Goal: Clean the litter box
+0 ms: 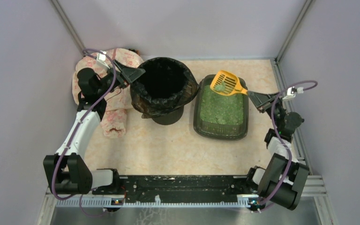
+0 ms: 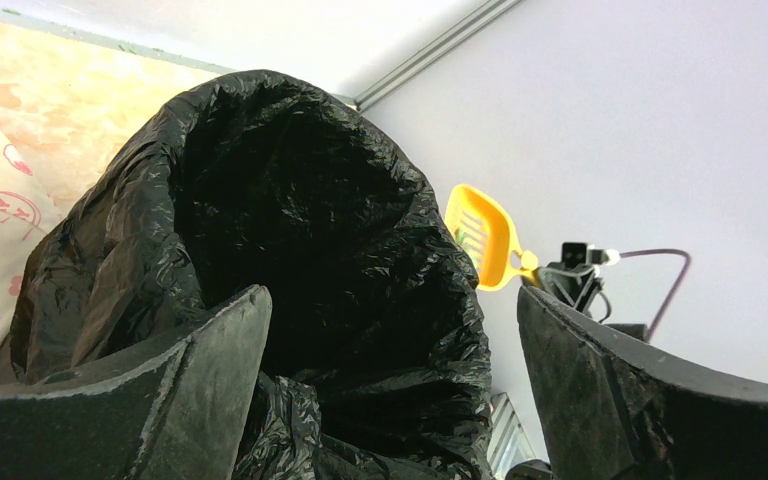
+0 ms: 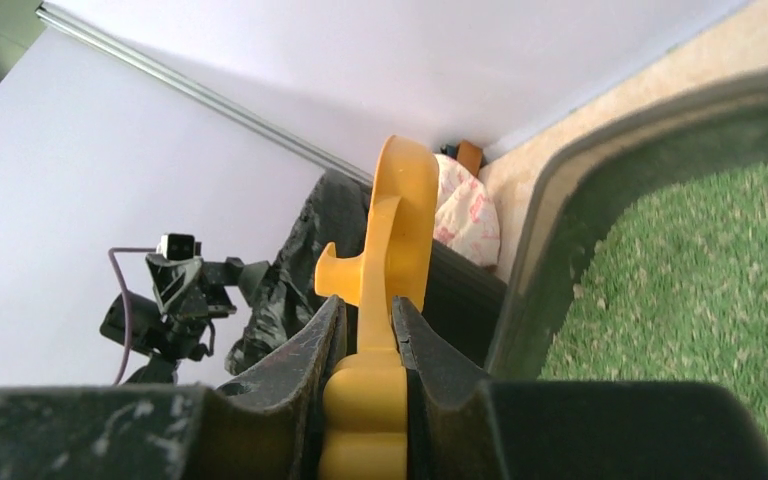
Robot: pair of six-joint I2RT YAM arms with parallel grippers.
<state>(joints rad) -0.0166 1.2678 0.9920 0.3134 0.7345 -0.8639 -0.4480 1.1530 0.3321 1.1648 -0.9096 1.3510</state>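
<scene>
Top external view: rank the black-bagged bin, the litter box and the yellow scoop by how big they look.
1. black-bagged bin and litter box: about alike; the taller bin sits nearer the camera, so unranked.
2. yellow scoop: clearly smallest.

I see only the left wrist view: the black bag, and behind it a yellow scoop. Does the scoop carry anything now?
Observer: Yes. The top view shows a clump of green granules lying in the scoop.
Operator: Where is the scoop, relative to the litter box? I cannot see the box.
Observer: It is over the far end of the litter box, which stands to the right of the bin.
Operator: Is the scoop held firmly?
Observer: In the right wrist view, the right gripper is shut on its handle.
</scene>
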